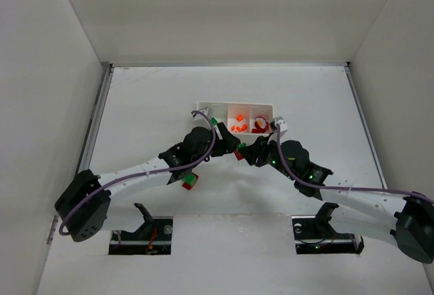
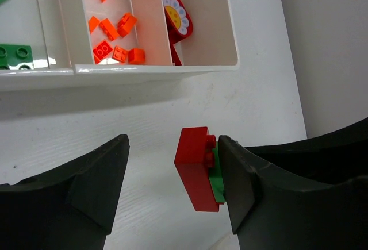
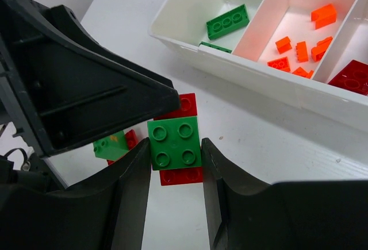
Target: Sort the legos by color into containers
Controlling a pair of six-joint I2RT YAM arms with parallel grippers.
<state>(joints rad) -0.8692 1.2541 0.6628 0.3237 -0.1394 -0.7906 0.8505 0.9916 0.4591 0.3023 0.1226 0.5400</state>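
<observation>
Two arms meet at one joined red-and-green brick, just beside the near wall of the white tray. The right end effector pinches the brick by the sides of its green half; the left end effector stands spread, one finger against the green face, the other apart. Green bricks, orange pieces and red pieces lie in separate compartments

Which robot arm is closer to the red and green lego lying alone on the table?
Left. That lego lies right beside the left arm. The right arm is over on the other side, well apart from it.
</observation>
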